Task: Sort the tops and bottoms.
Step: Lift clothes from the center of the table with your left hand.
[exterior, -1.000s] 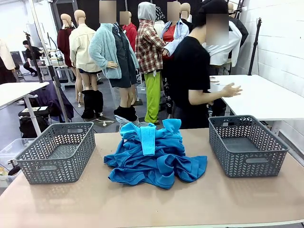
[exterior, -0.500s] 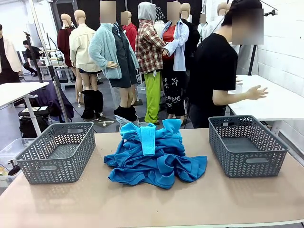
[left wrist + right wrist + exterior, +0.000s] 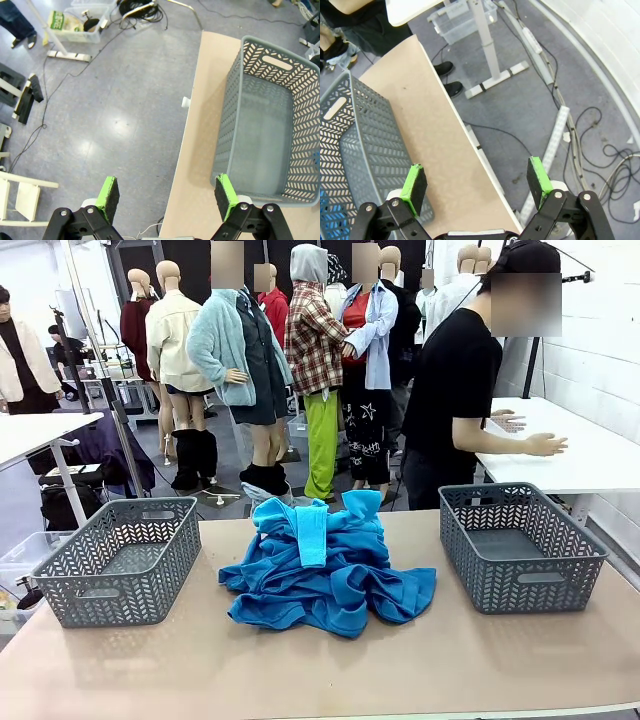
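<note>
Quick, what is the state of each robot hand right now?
Left hand: open, holding nothing.
Right hand: open, holding nothing.

The tan worktop [image 3: 200,665] bears a heap of blue tops [image 3: 320,580] at its middle. A grey left basket [image 3: 130,585] and right basket [image 3: 505,585] flank it.

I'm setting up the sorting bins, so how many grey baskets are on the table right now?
2. The left basket stands left of the blue clothes pile, the right basket right of it. Both look empty.
</note>
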Controlling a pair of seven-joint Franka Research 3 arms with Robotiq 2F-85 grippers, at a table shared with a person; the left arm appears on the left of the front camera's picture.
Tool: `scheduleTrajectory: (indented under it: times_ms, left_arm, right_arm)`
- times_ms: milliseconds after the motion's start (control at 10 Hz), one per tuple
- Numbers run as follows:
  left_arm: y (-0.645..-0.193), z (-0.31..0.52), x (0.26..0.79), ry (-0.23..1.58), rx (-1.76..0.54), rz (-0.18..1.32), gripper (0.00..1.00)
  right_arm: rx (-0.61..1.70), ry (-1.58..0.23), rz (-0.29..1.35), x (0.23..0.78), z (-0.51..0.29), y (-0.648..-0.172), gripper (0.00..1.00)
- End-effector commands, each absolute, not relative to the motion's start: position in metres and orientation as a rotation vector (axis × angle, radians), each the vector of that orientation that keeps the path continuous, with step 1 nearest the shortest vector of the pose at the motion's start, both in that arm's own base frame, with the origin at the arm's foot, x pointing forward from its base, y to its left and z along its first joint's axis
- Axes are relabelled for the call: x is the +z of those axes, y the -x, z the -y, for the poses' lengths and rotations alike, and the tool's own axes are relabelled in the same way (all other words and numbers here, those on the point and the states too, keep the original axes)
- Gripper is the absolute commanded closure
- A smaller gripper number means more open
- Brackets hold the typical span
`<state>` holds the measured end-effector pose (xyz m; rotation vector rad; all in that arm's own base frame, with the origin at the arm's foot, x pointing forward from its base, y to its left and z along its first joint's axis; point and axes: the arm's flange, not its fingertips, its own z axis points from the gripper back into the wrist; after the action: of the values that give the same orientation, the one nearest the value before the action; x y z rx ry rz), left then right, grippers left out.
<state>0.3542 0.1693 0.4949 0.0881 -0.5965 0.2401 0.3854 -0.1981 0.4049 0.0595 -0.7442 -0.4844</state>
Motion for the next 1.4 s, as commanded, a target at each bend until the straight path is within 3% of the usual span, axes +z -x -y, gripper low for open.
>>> scheduleTrajectory:
  times_ms: [0, 1300]
  left_arm:
    - [-0.3525, -0.1702, 0.4941, -0.103, 0.235, 0.588, 0.0]
    - [-0.3525, -0.1702, 0.4941, -0.103, 0.235, 0.588, 0.0]
  right_arm:
    - [-0.485, -0.056, 0.741, 0.4083, 0.1959, -0.385, 0.0]
    - [-0.485, -0.056, 0.741, 0.4083, 0.1959, -0.385, 0.0]
